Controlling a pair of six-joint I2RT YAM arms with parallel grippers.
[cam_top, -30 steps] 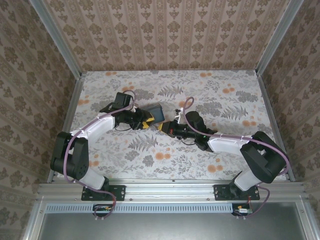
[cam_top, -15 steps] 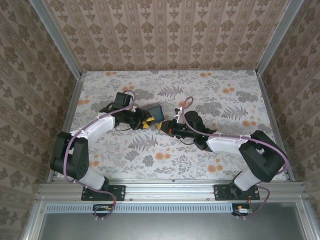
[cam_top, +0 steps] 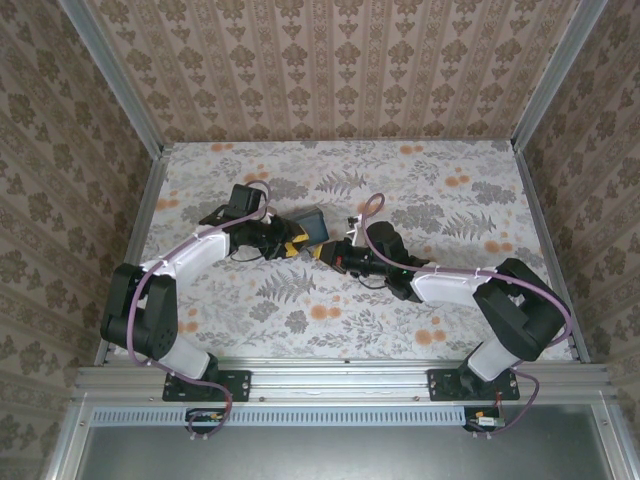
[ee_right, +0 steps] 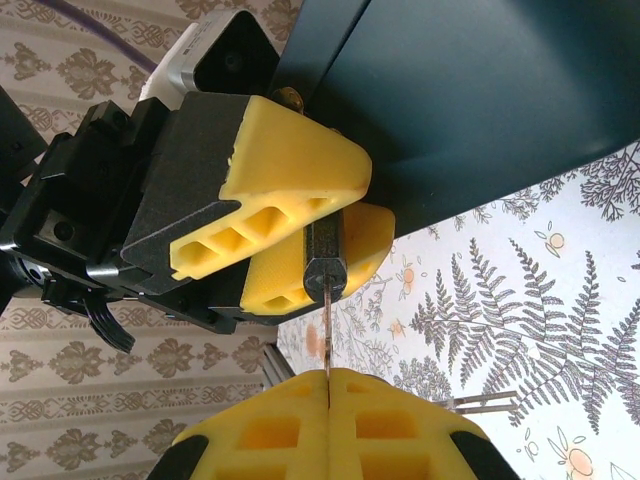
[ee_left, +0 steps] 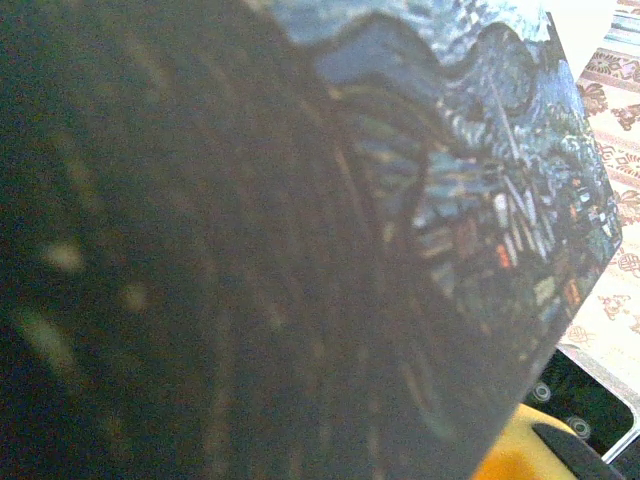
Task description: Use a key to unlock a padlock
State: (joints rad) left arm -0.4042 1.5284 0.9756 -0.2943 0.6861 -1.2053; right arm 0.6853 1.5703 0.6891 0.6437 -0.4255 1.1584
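You're pinching key, looking thin and stiff, in right tool; left tool clamping stiff, slick-looking padlock by body.

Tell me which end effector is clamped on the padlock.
The left end effector: it pinches the dark padlock. The right end effector is shut on the thin key instead.

The table had a cloth on it with grey ferns and little orange flowers all over. A dark blue box sat near the middle of the table (it was hard to tell if it lay flat on the cloth). A metal rail ran along the near edge.
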